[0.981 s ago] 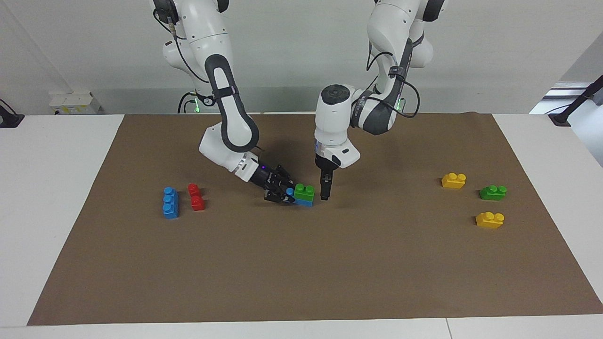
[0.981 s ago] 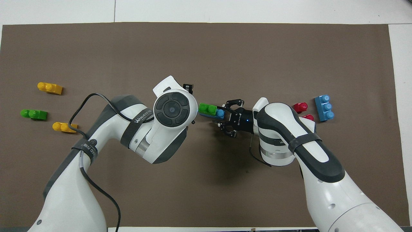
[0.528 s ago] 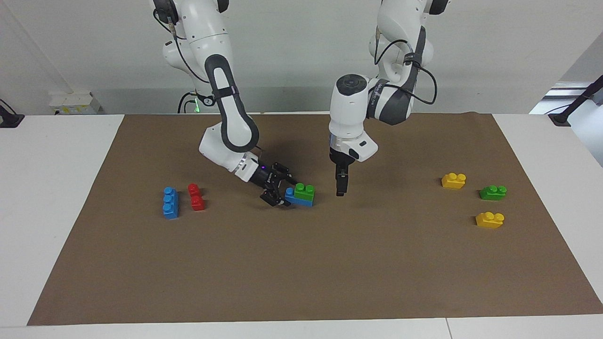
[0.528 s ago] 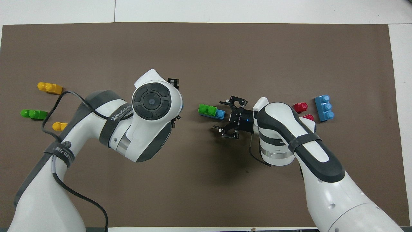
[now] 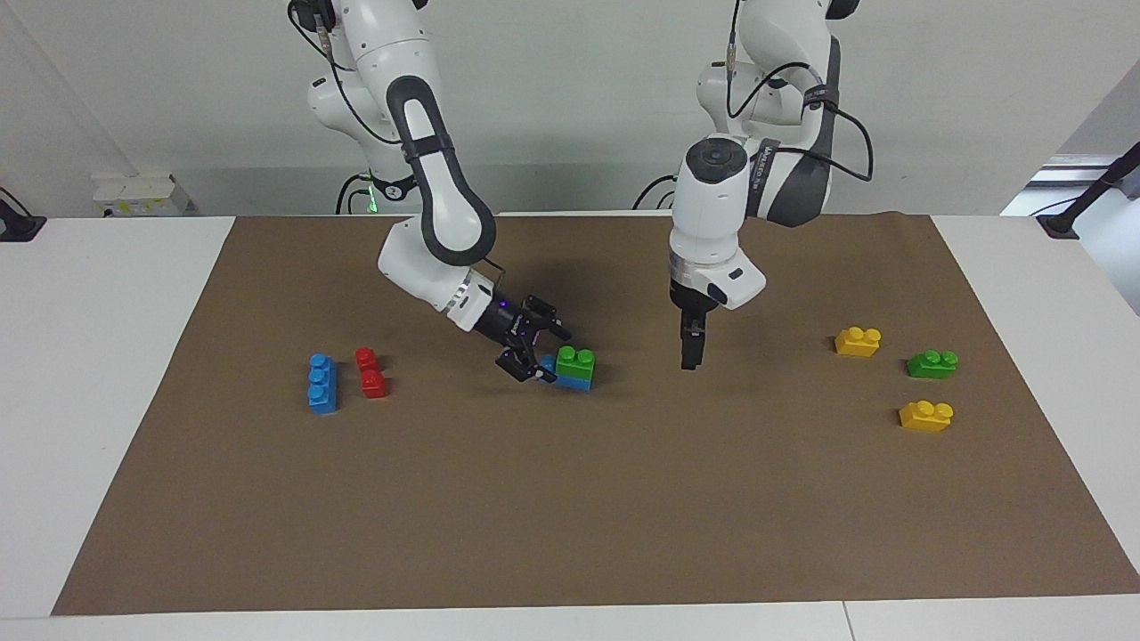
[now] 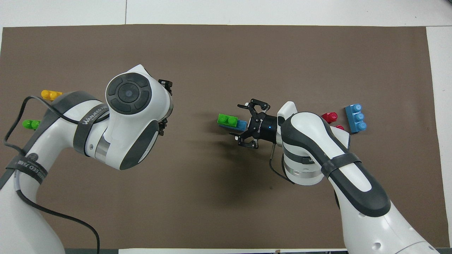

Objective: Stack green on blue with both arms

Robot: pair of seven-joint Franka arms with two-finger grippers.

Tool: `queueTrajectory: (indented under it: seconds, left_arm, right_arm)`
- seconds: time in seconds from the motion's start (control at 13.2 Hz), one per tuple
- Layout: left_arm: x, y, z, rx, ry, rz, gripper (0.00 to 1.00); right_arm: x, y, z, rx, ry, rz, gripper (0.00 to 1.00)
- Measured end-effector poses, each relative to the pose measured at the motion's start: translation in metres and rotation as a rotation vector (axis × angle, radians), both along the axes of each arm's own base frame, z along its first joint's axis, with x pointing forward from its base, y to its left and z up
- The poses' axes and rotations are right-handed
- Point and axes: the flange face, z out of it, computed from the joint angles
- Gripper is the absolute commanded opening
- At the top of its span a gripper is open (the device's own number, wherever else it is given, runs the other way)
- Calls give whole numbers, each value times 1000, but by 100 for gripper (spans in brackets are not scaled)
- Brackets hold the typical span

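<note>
A green two-stud brick [image 5: 575, 360] sits stacked on a blue brick [image 5: 571, 383] at the middle of the brown mat; the stack also shows in the overhead view, green brick [image 6: 227, 120] on blue brick [image 6: 241, 124]. My right gripper [image 5: 536, 352] is open, its fingers spread on either side of the blue brick's bare end, gripping nothing. My left gripper [image 5: 688, 360] points straight down over bare mat, apart from the stack, toward the left arm's end. It holds nothing.
A second blue brick [image 5: 322, 384] and two red bricks [image 5: 370, 372] lie toward the right arm's end. A second green brick [image 5: 932, 363] and two yellow bricks [image 5: 858, 341] [image 5: 925, 416] lie toward the left arm's end.
My right gripper let go of the blue brick and opened wide. My left arm rose and swung away from the stack toward its own end of the table. The stack stayed put.
</note>
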Motion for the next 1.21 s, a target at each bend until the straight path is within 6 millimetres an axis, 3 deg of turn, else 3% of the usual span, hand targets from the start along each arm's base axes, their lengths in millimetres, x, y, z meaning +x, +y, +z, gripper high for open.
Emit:
queueTrajectory:
  seconds: [0.45, 0.75, 0.98, 1.21]
  left_arm:
    - [8, 60, 31, 28, 41, -84, 100]
    - [8, 89, 47, 20, 69, -155, 100]
    - [6, 119, 69, 4, 80, -227, 100]
    - [2, 153, 90, -12, 87, -315, 100]
  right_arm:
    - [2, 6, 38, 10, -19, 8, 100]
    - [29, 2, 88, -97, -45, 59, 100]
    - [52, -23, 110, -159, -16, 89, 100]
    - [69, -71, 117, -241, 90, 98, 100]
